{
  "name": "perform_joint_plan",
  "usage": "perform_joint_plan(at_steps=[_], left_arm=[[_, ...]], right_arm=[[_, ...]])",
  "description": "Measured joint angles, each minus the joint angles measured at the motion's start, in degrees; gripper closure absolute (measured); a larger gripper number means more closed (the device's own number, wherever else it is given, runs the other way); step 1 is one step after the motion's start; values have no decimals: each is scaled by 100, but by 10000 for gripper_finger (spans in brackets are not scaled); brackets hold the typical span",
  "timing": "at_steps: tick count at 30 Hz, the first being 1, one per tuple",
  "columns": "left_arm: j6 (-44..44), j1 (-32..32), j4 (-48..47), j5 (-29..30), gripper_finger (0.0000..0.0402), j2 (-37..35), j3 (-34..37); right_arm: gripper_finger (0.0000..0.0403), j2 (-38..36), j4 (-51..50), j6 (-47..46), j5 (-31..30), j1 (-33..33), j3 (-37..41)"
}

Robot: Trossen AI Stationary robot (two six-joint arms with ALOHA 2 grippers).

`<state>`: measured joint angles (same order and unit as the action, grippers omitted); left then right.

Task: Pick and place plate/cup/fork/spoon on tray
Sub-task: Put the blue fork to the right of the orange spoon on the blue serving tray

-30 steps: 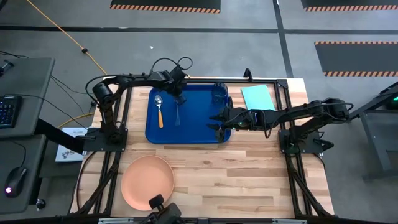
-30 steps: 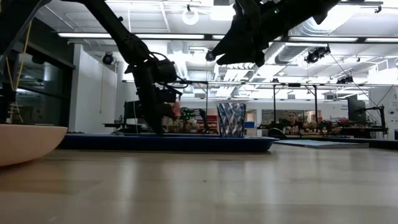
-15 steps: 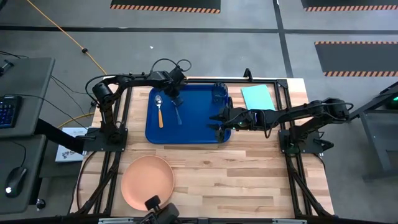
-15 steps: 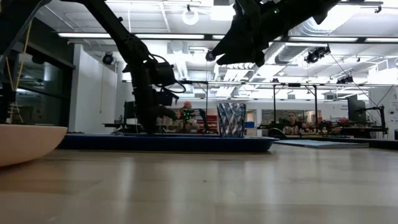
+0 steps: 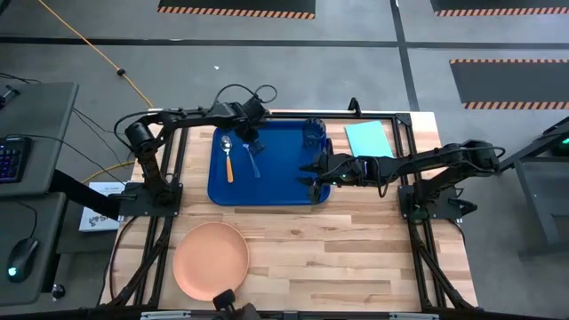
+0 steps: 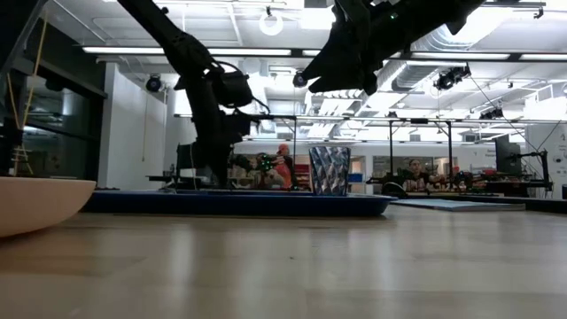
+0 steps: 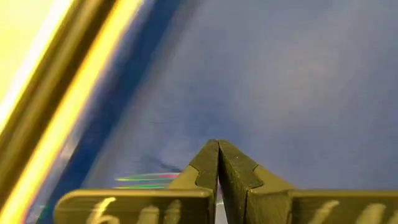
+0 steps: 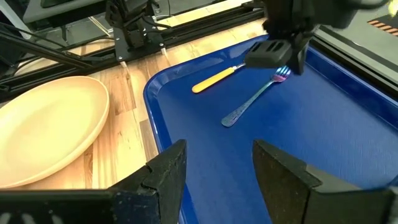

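The dark-blue tray [image 5: 276, 182] lies at the table's far middle. On it lie a spoon [image 5: 228, 161] with a silvery bowl and an orange-yellow handle, a slim bluish fork [image 5: 254, 162] and, in the far right corner, the clear cup [image 5: 313, 133]. The peach plate [image 5: 211, 259] rests on the table near the front left. My left gripper [image 5: 250, 139] is shut over the fork's tine end. My right gripper [image 5: 310, 172] is open and empty above the tray's right edge. My left gripper comes from above, pointing down, and is shut at the fork's tine end [image 8: 281, 74]. My fingers [image 7: 205, 168] hide the exact place of contact. The fork slants across the tray, and its handle end [image 8: 229, 119] lies on the tray floor.
A light-teal flat sheet [image 5: 367, 138] lies on the table right of the tray. Bare wood lies between the tray and the table's front edge [image 5: 356, 258]. Black frame rails run along the table's sides. People show in the room behind, in the low view.
My left gripper has risen a little and gone slightly toward the table's left, staying shut. The fork has turned on the tray: its tine end has swung left with the gripper while its handle end has stayed about in place.
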<state>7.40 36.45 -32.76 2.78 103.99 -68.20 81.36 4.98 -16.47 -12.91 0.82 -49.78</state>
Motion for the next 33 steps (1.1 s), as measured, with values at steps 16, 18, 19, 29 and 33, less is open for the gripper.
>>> perform_joint_plan(at_steps=[16, 18, 19, 29, 33], left_arm=[[-529, -816, 755, 637, 402, -21, 1027], [-527, -816, 746, 647, 402, -30, 1028], [-520, -816, 728, 648, 402, -65, 1032], [-524, -810, 279, 704, 402, -646, 1047], [-525, -810, 427, 698, 401, -624, 1043]], right_arm=[[229, 0, -5, 2, -4, 0, 0], [229, 0, -5, 2, -17, 0, 0], [229, 0, -4, 2, -17, -1, 0], [229, 0, -5, 1, -42, -1, 0], [229, 2, -5, -4, -42, 0, 0]])
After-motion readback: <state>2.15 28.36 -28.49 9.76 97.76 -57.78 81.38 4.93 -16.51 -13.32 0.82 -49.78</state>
